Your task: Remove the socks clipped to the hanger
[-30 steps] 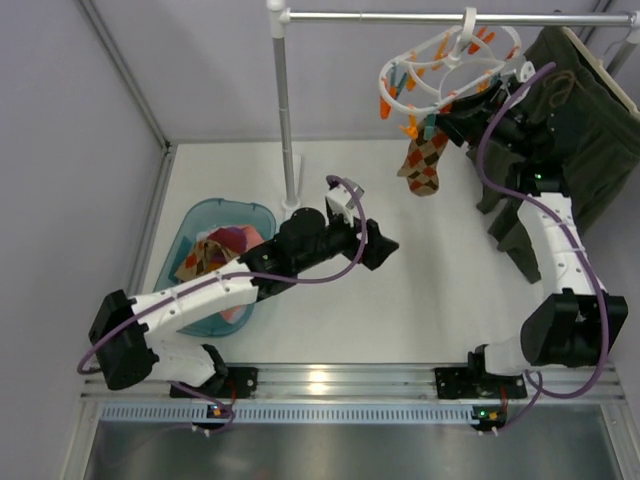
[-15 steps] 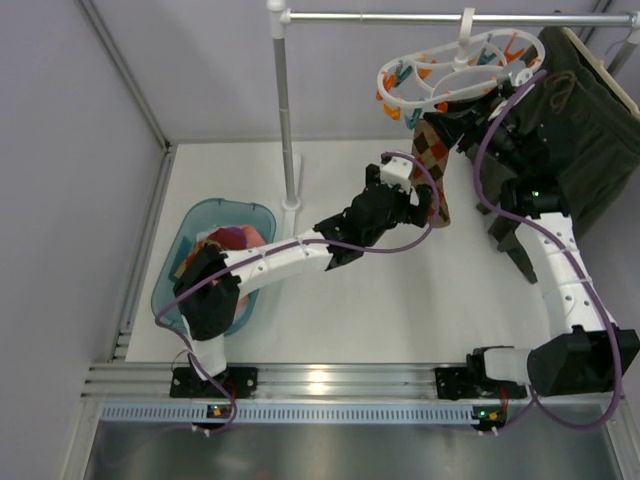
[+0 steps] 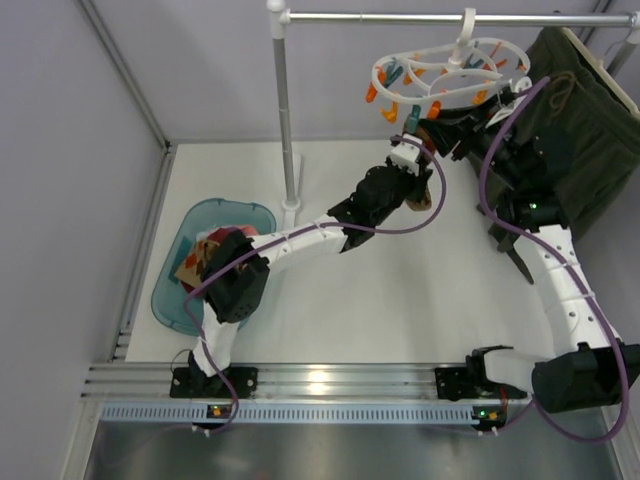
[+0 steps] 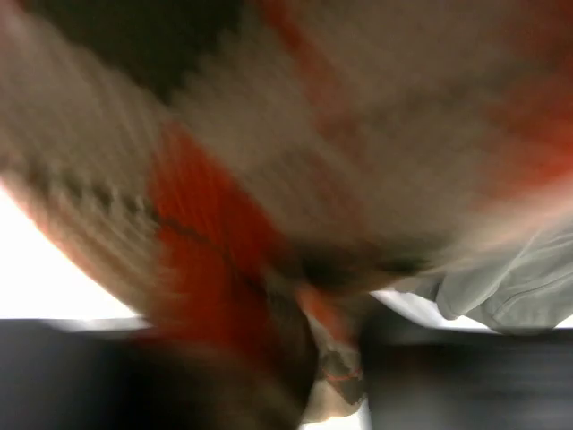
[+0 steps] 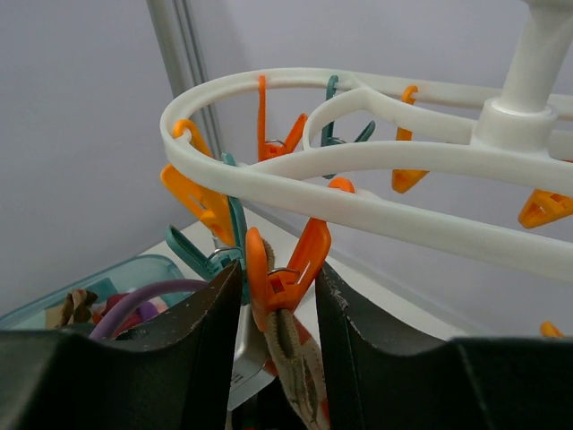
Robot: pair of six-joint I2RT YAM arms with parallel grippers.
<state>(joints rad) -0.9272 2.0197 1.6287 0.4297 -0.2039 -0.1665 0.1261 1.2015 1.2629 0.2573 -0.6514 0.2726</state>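
The white oval hanger (image 3: 445, 70) hangs from the rail, ringed with orange and teal clothespins. One orange-brown argyle sock (image 3: 424, 196) dangles from it. In the right wrist view the hanger (image 5: 358, 166) arcs overhead. My right gripper (image 5: 278, 273) has its fingers pressed against both handles of an orange clothespin (image 5: 288, 262), which still bites the sock's cuff (image 5: 300, 367). My left gripper (image 3: 412, 176) has reached up to the sock's lower part. In its wrist view, blurred argyle fabric (image 4: 269, 161) fills the frame and runs down between the dark jaws (image 4: 340, 358); blur hides whether they pinch it.
A teal basket (image 3: 168, 292) at the left holds several socks; its rim (image 5: 134, 269) shows in the right wrist view. A steel pole (image 3: 285, 110) carries the rail (image 3: 400, 17). A dark olive garment (image 3: 590, 120) hangs behind the right arm.
My left arm swung from mid-table up and right to the argyle sock, and its jaws narrowed around it. The hanger tipped and rose a little. My right gripper stayed at the clothespin.
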